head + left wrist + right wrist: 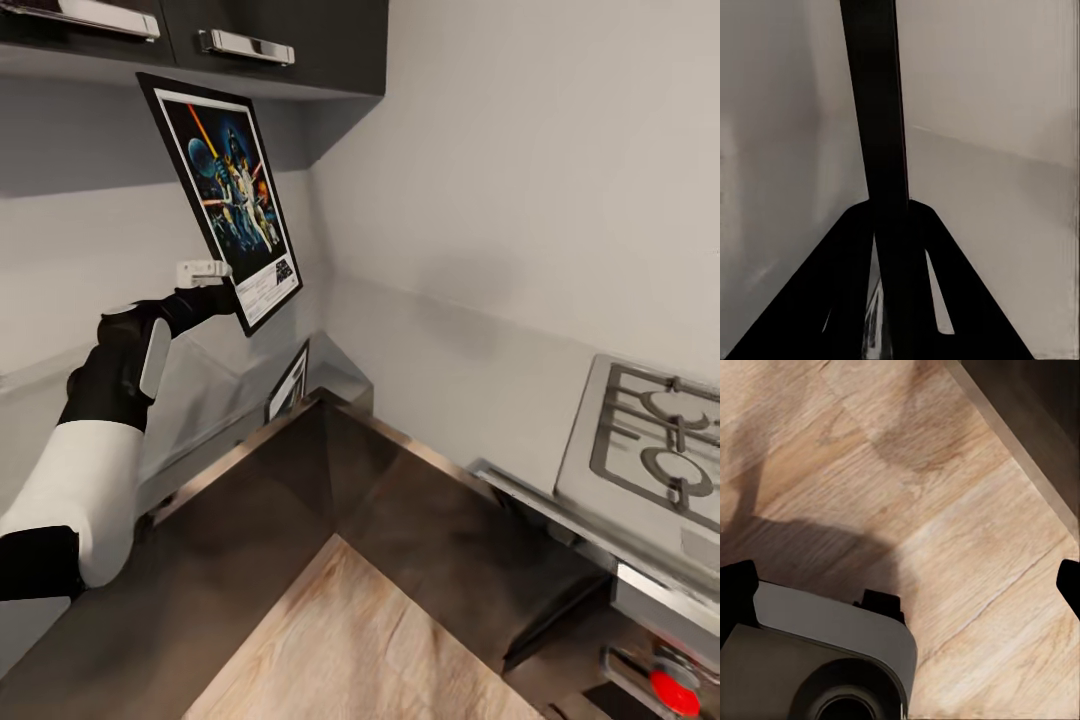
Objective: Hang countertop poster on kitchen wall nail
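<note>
Left claw (232, 293) clamped on the poster (228, 195), gripping its lower edge; fingertips hidden behind the black frame in the head view. Poster raised above the claw, tilted, top edge close under the dark wall cabinets (270, 45); whether it touches the wall (80, 220) cannot be told. Left wrist view gives the frame edge-on only: a thin black strip (879, 105) rising between two dark fingers (844, 277), plain grey wall on both sides, artwork not visible there.

Below the claw, the surface (330, 500): light grey, glossy, mirror-like, L-shaped, with a faint reflection of the poster (290, 385) near the corner. Silver gas hob (650, 450), cut off by the frame edge, well apart from the claw across the corner.

Right claw: state cannot be told. Right wrist view shows pale wood-grain floor (945, 510), a grey rounded housing (832, 660), and dark finger stubs cut off at the picture's edges.
</note>
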Controlling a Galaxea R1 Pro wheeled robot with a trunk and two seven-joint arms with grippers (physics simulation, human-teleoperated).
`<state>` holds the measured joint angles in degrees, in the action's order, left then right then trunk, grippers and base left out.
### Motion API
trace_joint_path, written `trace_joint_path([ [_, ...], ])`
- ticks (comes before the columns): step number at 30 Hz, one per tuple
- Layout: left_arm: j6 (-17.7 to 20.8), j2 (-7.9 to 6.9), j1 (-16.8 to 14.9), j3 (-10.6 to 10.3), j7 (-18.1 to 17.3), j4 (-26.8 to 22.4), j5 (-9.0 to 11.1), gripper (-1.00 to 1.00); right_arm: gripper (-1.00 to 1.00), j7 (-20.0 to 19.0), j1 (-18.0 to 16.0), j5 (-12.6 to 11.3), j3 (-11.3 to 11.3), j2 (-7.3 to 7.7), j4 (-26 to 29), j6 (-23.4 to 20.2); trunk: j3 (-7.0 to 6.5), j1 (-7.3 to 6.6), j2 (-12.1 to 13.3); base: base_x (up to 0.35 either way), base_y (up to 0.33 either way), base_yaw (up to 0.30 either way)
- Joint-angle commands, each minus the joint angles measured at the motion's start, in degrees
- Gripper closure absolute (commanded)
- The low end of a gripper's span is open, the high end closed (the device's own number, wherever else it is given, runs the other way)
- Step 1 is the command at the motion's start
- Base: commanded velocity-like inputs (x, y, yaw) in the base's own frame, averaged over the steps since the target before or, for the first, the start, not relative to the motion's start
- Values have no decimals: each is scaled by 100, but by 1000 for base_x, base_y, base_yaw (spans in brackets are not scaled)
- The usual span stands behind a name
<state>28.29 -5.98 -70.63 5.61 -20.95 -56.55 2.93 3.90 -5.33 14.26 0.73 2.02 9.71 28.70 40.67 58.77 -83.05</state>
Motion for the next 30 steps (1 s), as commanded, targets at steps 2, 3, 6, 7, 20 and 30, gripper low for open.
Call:
trace_joint_path([
  [2,45,1,-4,11,-14,-1,24,100,-100,43,-3,51,7,1,-5,12,5,-4,-3,-336,0,0],
  [3,45,1,-4,11,-14,0,24,100,-100,43,-3,51,7,1,-5,12,5,-4,-3,-337,0,0],
  [6,43,-1,-4,11,-14,2,24,100,-100,43,-3,51,7,1,-4,13,5,-4,-3,-338,0,0],
  [7,44,-2,-4,11,-14,2,24,100,-100,44,-3,51,7,1,-4,13,5,-4,-3,-338,0,0],
  [20,37,-4,-4,2,-195,-5,24,100,-100,49,-3,51,-1,4,-4,13,5,-4,-3,-338,0,0],
  [30,36,-5,-4,2,-469,-14,24,100,-100,50,-3,51,-2,5,-4,13,5,-4,-3,-338,0,0],
])
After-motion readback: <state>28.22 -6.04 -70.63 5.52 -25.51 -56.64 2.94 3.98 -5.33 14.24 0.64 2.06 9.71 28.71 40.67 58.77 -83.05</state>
